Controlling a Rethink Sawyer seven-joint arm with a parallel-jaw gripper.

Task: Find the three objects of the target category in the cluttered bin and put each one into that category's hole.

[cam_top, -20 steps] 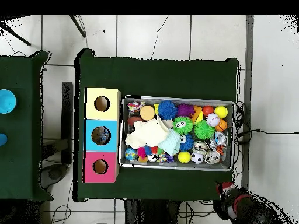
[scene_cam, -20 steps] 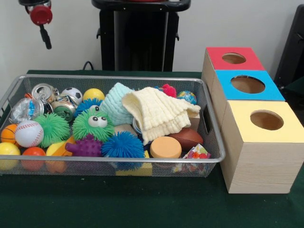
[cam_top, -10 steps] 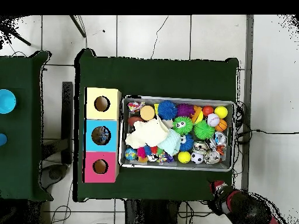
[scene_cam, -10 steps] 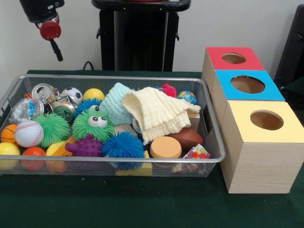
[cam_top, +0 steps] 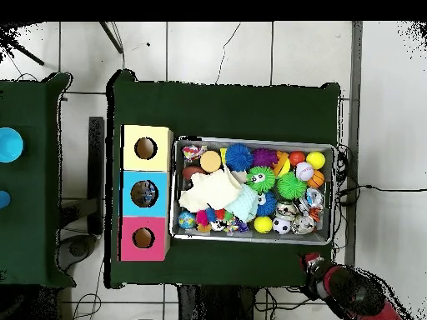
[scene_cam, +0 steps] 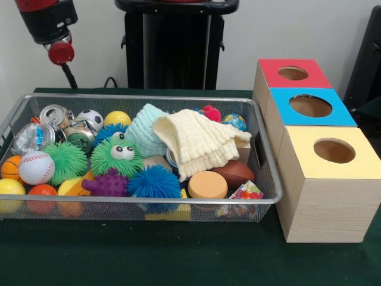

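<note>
**Arm moving down off the bin's corner, bottles buried in the toy pile**

So the gripper (scene_cam: 65,71) hangs above and behind the far left corner of the wire mesh bin (scene_cam: 143,98) in the front view, not touching anything. Honestly can't tell how its fingers are set, only a red knob and a thin black tip show.

The bin sits on the green table (scene_cam: 178,262), stuffed with balls, spiky toys and cloths. One clear crinkly bottle with a blue-and-white label (scene_cam: 33,137) lies at the left end, just beside a shiny metal can (scene_cam: 55,114) and a baseball (scene_cam: 36,167). Can't pick out the other two bottles.

A cream cloth (scene_cam: 199,143) is draped over the middle. The red box (scene_cam: 292,74), blue box (scene_cam: 309,107) and yellow box (scene_cam: 330,173) stand in a row right of the bin.
</note>
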